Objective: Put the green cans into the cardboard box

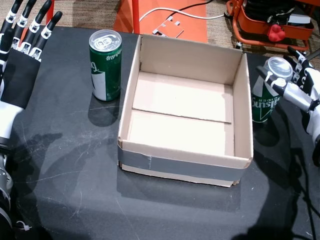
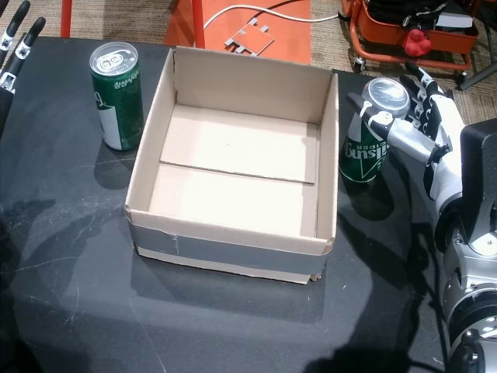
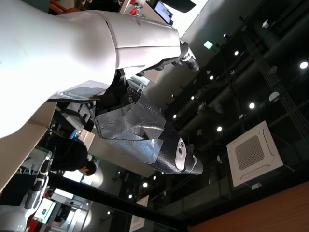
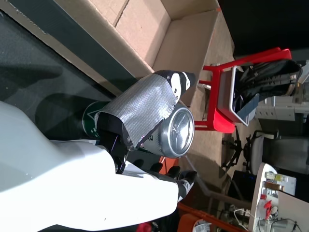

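Note:
A cardboard box (image 1: 182, 164) (image 2: 227, 252) stands open and empty in the middle of the black table. One green can (image 1: 105, 65) (image 2: 118, 97) stands upright just left of the box. My left hand (image 1: 22, 50) (image 2: 12, 47) is open at the table's far left, fingers straight, well apart from that can. A second green can (image 1: 264, 102) (image 2: 363, 155) (image 4: 177, 133) stands upright on the table right of the box. My right hand (image 1: 300, 85) (image 2: 427, 124) (image 4: 140, 113) is around it, thumb across its front, fingers fairly straight behind its rim.
Beyond the table's far edge are an orange stand (image 1: 170, 17), a white cable (image 1: 175, 12) and an orange cart with a red ball (image 1: 275, 32). A red chair (image 4: 227, 96) shows in the right wrist view. The left wrist view shows ceiling and a person far off.

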